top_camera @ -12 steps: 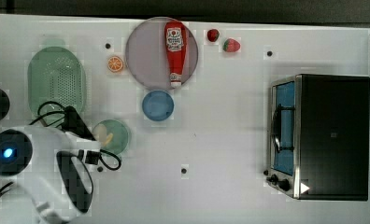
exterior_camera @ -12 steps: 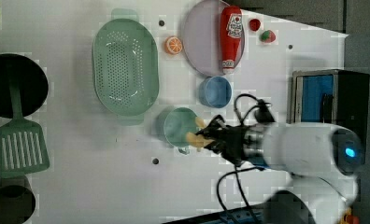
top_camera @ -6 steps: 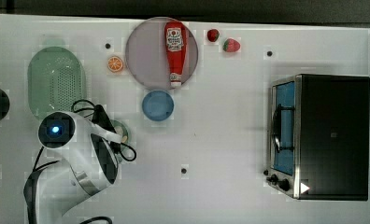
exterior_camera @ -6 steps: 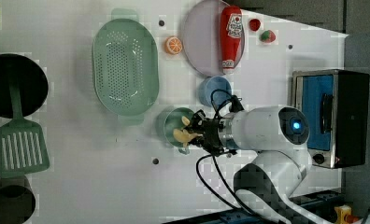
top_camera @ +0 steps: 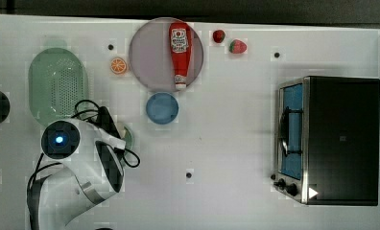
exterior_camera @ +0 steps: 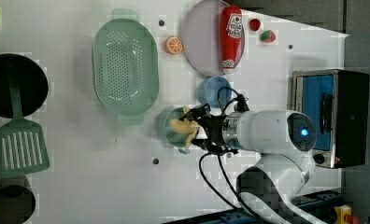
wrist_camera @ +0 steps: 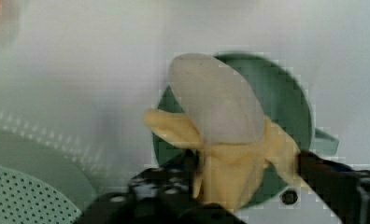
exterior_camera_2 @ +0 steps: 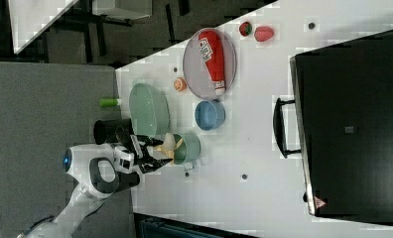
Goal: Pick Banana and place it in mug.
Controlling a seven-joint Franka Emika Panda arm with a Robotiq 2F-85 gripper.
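Over the mug (exterior_camera: 170,127), at half past seven from the blue cup (top_camera: 162,108), our gripper (wrist_camera: 248,186) spreads wide around the banana (wrist_camera: 223,140); we judge release underway, then retreat upward.

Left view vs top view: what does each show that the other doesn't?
Left view alone: the banana at the mug's rim, in front of the gripper, plus a green slotted spatula and a black pan. Top view alone: the arm's body covering most of the mug, hiding the drop. Both: colander, blue cup, ketchup bottle on the plate, orange slice, toaster oven.
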